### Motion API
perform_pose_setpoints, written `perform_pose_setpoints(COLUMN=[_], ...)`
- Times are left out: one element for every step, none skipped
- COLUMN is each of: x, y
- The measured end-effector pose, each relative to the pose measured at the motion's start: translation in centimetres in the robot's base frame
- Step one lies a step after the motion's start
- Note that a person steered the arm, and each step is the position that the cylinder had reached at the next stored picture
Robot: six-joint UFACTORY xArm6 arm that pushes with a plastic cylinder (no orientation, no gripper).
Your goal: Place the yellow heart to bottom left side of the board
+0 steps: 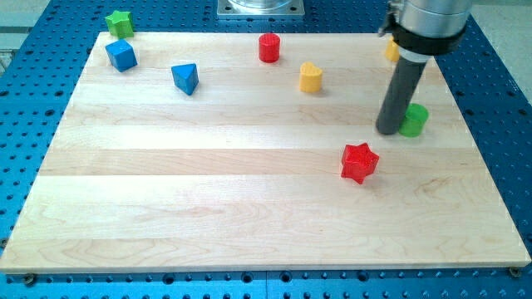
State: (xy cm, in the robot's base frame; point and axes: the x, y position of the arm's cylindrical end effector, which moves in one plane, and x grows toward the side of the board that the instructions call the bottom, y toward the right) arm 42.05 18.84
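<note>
A yellow block, which looks like the heart, stands at the board's upper middle. My tip is on the board at the right, well to the right of and below that block. The tip is beside the left side of a green cylinder; I cannot tell if they touch. A second yellow block shows at the top right, mostly hidden behind the rod, so I cannot make out its shape.
A red star lies below and left of the tip. A red cylinder stands at top middle. A blue triangle, a blue cube and a green star are at top left.
</note>
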Motion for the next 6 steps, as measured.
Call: perform_pose_setpoints(x=[-2.8,-8.2,-11.5,-11.7,-11.7,-11.4], y=[-3.5,-4.1,-4.4,-6.1,-6.1,-8.3])
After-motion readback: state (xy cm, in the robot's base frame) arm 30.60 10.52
